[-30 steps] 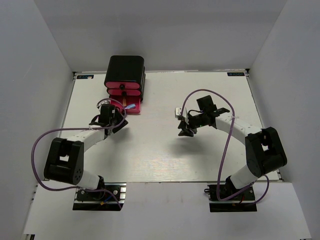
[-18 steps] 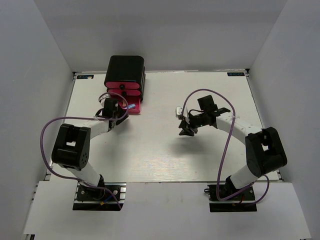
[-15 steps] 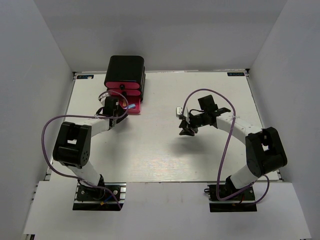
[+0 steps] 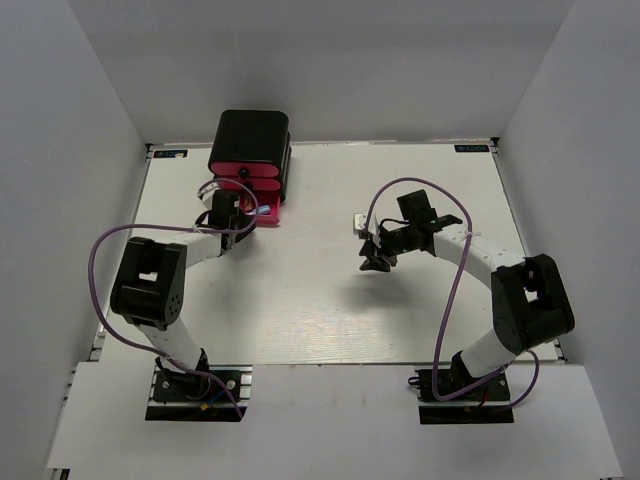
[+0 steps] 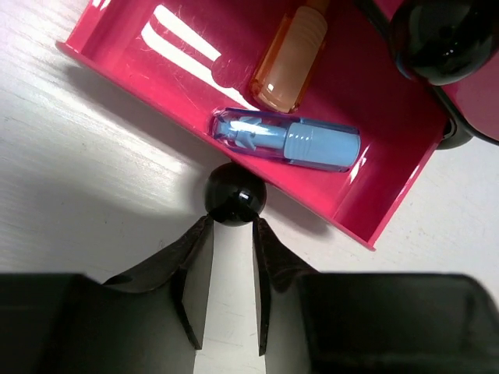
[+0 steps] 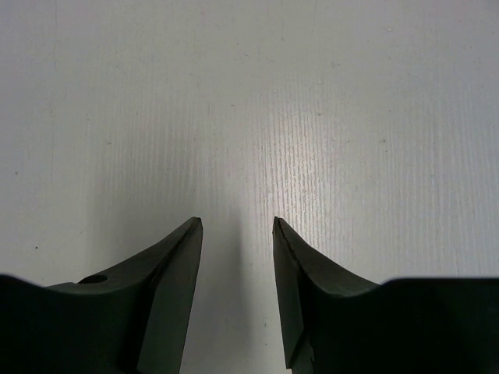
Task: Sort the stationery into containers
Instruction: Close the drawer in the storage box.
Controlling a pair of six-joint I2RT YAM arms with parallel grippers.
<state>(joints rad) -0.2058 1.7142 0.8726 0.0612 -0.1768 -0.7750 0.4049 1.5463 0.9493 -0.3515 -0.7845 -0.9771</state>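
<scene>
The black cabinet (image 4: 250,140) stands at the far left with its pink bottom drawer (image 4: 268,216) pulled out. In the left wrist view that drawer (image 5: 140,74) holds a light blue piece (image 5: 286,140) and an orange piece (image 5: 286,58). My left gripper (image 5: 231,224) (image 4: 231,210) has its jaws narrowed, and the tips pinch the near side of the drawer's black knob (image 5: 235,195). A white camera is mounted on my right gripper. My right gripper (image 4: 375,262) (image 6: 236,222) is open and empty over bare table.
The middle drawer's black knob (image 5: 443,39) shows above the open drawer. White walls enclose the table (image 4: 330,300) on three sides. The arms' purple cables (image 4: 455,270) loop above the surface.
My left gripper has moved forward to the open drawer's knob. The right arm has barely moved.
</scene>
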